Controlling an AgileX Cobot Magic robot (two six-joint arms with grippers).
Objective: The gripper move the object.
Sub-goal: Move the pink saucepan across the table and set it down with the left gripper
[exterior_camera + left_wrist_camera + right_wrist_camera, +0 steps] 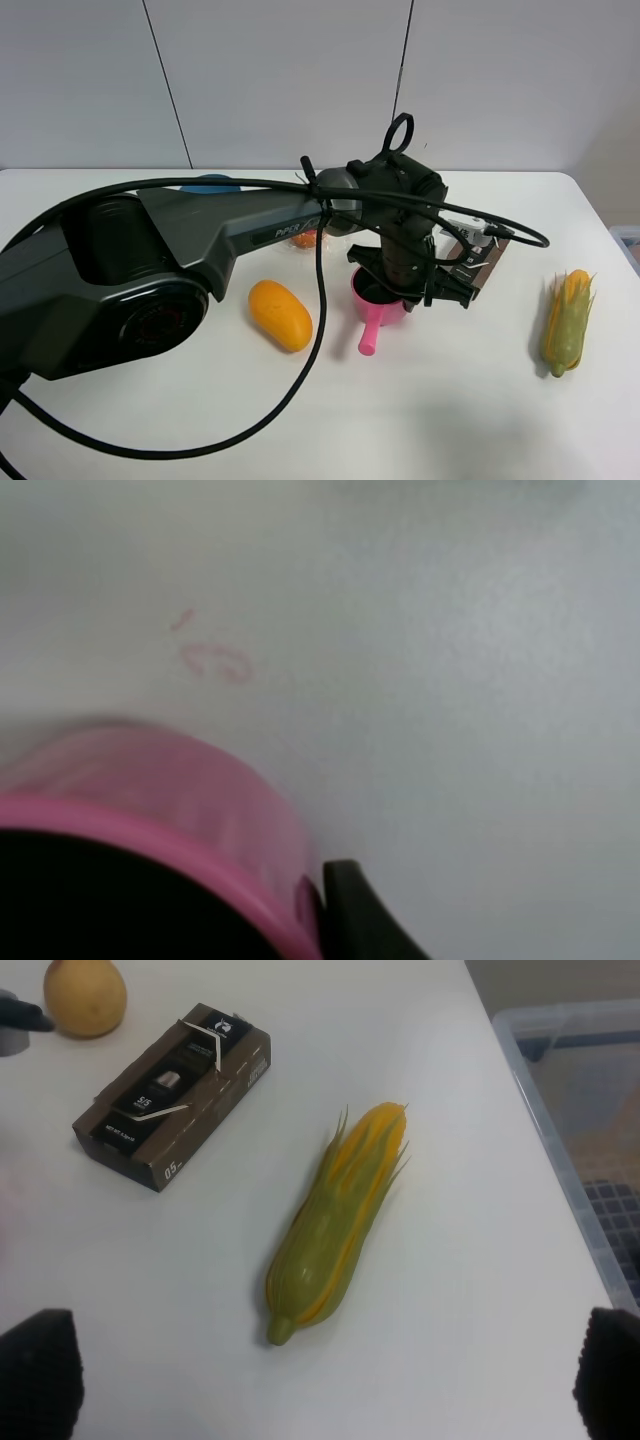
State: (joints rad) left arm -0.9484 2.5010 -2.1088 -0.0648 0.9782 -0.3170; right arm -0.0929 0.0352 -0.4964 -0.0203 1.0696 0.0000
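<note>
The pink toy saucepan (pixel 380 308) stands on the white table (pixel 450 400) near the middle, its short handle (pixel 369 335) pointing toward the front edge. My left gripper (pixel 400 280) reaches across from the left and sits down over the pan's rim. In the left wrist view the pan's pink rim (pixel 180 845) fills the lower left, and one black finger (pixel 360 915) presses against its outer wall. The other finger is hidden in the dark interior. My right gripper (pixel 325 1370) is open and empty above the table by the corn.
A corn cob (pixel 567 320) (pixel 335 1225) lies at the right. A brown box (pixel 482 255) (pixel 175 1095) lies just right of the pan. A yellow mango (pixel 280 315) lies left of it. A blue bowl (pixel 210 183) sits at the back. A clear bin (pixel 580 1130) stands off the right edge.
</note>
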